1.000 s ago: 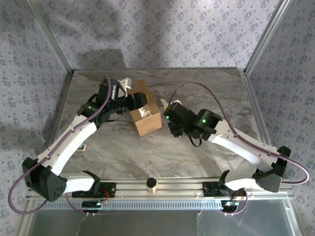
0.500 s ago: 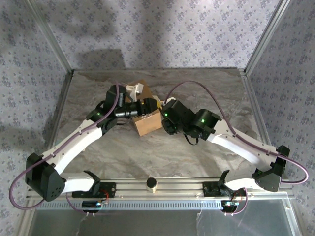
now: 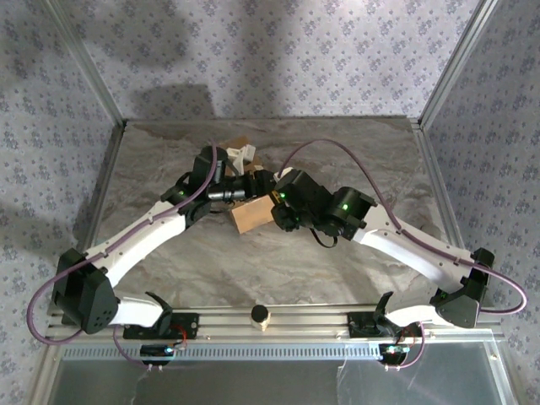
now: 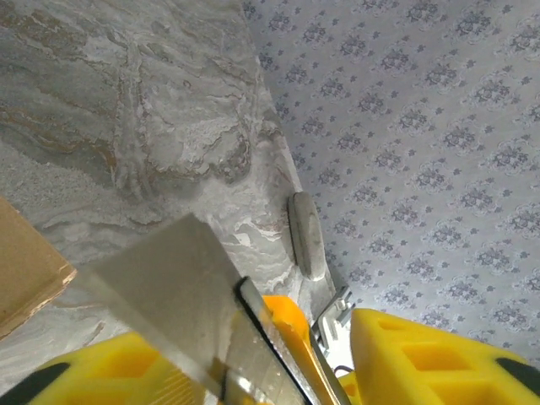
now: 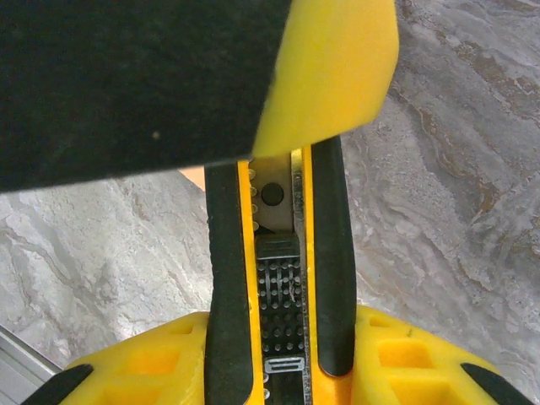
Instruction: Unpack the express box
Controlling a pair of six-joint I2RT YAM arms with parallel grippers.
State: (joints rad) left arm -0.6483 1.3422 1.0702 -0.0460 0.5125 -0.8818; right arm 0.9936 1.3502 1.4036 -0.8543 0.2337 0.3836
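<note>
**Colleague:** Where is the express box [image 3: 251, 218] from your seat?

**Me:** Mid-table, toward the back, on the marbled table [image 3: 354, 261], beneath my left wrist and gripper. It's plain tan cardboard with square edges. The wrists cover most of its top, so I can't make out flaps or tape.

**Colleague:** How will it handle?

**Me:** I'd guess light and fairly stiff, though the walls could dent, and it may skate on that smooth surface. I'd brace a side wall rather than pull a flap.

**Colleague:** And the pincers?

**Me:** My right gripper [image 5: 278, 359] is clamped on a yellow-and-black utility knife [image 5: 278, 278]. My left gripper [image 4: 278, 350] has the grey blade [image 4: 181, 287] between its fingers, but I can't tell whether it's actually pinching.
</note>
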